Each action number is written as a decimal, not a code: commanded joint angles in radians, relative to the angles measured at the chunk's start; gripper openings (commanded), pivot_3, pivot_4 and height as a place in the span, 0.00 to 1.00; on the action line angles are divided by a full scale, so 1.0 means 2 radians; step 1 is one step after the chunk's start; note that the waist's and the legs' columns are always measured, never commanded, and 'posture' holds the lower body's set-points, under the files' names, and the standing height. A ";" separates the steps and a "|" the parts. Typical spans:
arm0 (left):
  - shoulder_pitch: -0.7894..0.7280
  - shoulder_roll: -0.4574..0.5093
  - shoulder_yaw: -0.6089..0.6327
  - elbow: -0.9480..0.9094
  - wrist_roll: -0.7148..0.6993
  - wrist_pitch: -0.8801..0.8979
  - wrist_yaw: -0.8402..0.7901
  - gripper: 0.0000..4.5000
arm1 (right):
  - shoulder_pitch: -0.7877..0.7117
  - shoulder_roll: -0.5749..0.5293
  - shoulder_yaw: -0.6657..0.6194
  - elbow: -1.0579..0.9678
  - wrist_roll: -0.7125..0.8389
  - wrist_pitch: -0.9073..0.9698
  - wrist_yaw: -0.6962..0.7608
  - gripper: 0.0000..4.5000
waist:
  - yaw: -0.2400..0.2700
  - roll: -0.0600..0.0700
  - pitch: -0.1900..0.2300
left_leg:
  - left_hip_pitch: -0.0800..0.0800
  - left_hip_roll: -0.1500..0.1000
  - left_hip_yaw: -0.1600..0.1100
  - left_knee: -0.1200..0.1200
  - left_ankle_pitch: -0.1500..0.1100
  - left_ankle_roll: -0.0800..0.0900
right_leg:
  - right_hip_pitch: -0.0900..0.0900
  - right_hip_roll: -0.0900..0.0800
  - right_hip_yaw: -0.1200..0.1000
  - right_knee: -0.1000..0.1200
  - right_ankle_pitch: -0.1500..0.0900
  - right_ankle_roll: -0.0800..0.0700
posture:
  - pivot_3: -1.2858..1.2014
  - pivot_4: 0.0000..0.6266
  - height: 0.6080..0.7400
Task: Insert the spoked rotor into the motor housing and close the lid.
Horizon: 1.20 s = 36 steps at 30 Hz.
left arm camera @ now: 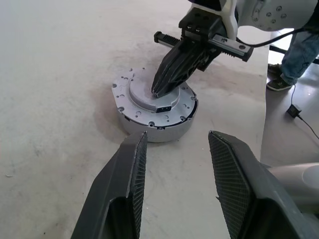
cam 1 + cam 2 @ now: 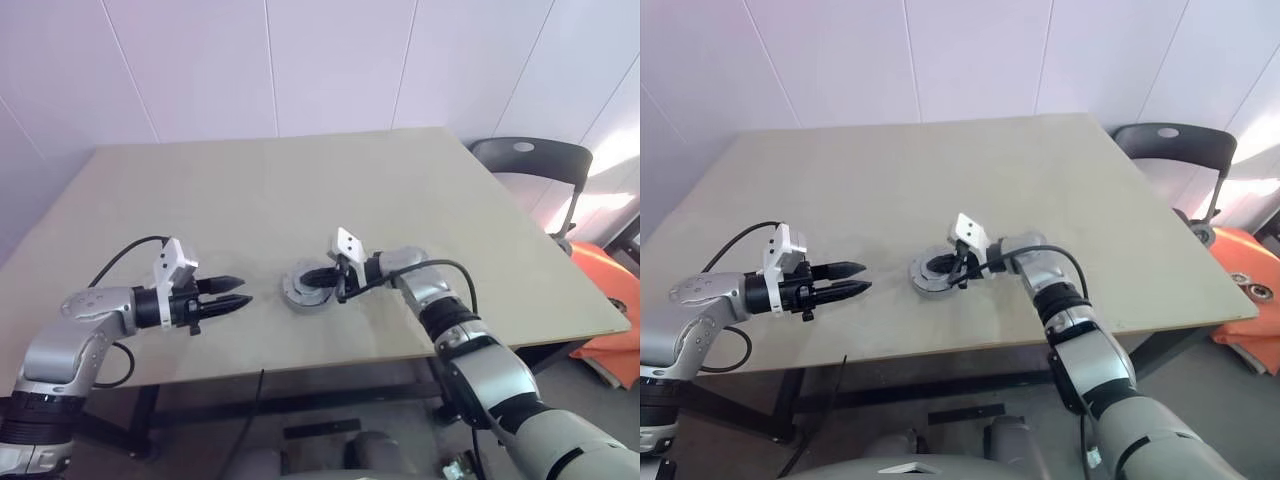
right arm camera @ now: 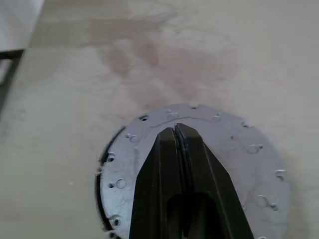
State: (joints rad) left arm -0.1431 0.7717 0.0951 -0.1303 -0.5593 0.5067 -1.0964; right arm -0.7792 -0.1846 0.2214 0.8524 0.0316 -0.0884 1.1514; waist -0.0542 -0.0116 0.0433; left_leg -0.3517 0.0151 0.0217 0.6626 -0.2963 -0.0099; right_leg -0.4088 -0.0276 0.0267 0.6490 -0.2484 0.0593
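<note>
While we pressed lid (image 1: 152, 97) onto motor housing (image 1: 164, 130) mid-table, right gripper (image 1: 158, 92) fingers squeezed together on top; left gripper (image 2: 240, 292) spread, empty, near. Off-centre push could've tilted lid, jammed it, we reckoned.

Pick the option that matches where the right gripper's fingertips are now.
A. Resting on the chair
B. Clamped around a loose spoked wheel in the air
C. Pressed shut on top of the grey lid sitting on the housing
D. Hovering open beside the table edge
C: the right gripper has its fingers closed together, tips on the lid, which sits on the motor housing.
</note>
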 commanded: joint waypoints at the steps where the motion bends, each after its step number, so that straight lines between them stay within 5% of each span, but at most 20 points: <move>1: 0.000 -0.001 0.016 -0.017 -0.009 -0.002 0.003 0.47 | 0.021 -0.007 -0.024 -0.065 0.012 -0.032 -0.034 0.01 | 0.000 0.000 0.000 | 0.000 0.000 0.000 0.000 0.000 0.000 | 0.000 0.000 0.000 0.000 0.000 0.000 | 0.52 0.00 1.00; 11: 0.003 0.000 0.011 -0.017 -0.012 0.002 0.000 0.47 | 0.111 -0.030 0.008 -0.267 -0.039 -0.055 -0.120 0.01 | 0.004 0.000 0.000 | -0.002 0.000 0.000 0.000 0.000 0.000 | -0.002 0.000 0.000 0.000 0.000 0.000 | 0.52 0.00 1.00; 22: 0.004 -0.005 -0.003 -0.014 -0.008 0.003 -0.004 0.47 | 0.154 -0.022 0.054 -0.337 -0.060 0.063 -0.154 0.78 | 0.005 0.000 0.000 | -0.002 0.000 0.000 0.000 0.000 0.000 | -0.002 0.001 0.000 0.000 -0.001 -0.001 | 0.52 0.00 1.00; 32: -0.009 -0.005 -0.009 -0.006 -0.007 0.005 -0.010 0.47 | 0.148 -0.008 0.052 -0.331 -0.077 0.042 -0.230 0.78 | 0.005 0.000 0.000 | -0.002 0.000 0.000 0.000 0.000 0.000 | -0.002 0.001 0.000 0.000 -0.001 -0.001 | 0.52 0.00 1.00; 36: -0.017 -0.007 -0.013 0.001 -0.005 0.002 -0.012 0.47 | 0.147 -0.012 0.058 -0.330 -0.074 0.058 -0.226 0.98 | 0.005 0.000 0.000 | -0.002 0.000 0.000 0.000 0.000 0.000 | -0.002 0.001 0.000 0.000 -0.001 -0.001 | 0.52 0.00 1.00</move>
State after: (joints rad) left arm -0.1528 0.7567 0.0616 -0.1216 -0.5711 0.5207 -1.1118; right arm -0.4582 -0.2106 0.3431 0.2204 -0.1171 0.0276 0.7092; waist -0.0442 -0.0117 0.0436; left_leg -0.3549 0.0149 0.0221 0.6626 -0.2963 -0.0098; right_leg -0.4117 -0.0260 0.0262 0.6481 -0.2503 0.0566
